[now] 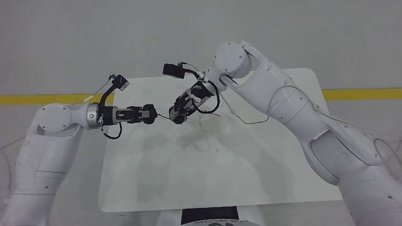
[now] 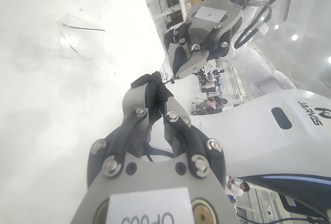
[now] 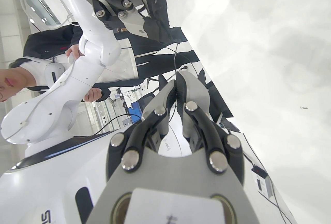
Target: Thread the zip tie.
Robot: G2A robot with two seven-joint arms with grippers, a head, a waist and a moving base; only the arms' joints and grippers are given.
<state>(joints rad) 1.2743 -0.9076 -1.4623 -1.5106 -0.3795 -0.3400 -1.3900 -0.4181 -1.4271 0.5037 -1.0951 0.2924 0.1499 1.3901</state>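
Note:
Above the left part of the white table (image 1: 251, 182) my two grippers meet tip to tip. A thin black zip tie (image 1: 164, 117) spans the short gap between them. My left gripper (image 1: 152, 114), its fingers wrapped in black, is shut on one end of the zip tie (image 2: 169, 82). In its own view the left gripper (image 2: 156, 79) faces the right gripper (image 2: 177, 76). My right gripper (image 3: 176, 80) is shut on the strap of the zip tie (image 3: 175, 59), which runs straight up to the left gripper (image 3: 168, 38). A loose strand curls beside the strap.
A clear holder (image 2: 64, 36) with two spare black ties (image 2: 85, 28) lies on the table past the grippers. The table's rounded edge (image 2: 152, 28) runs close behind the right arm. A small black device (image 3: 259, 170) with a cable hangs by the table's edge.

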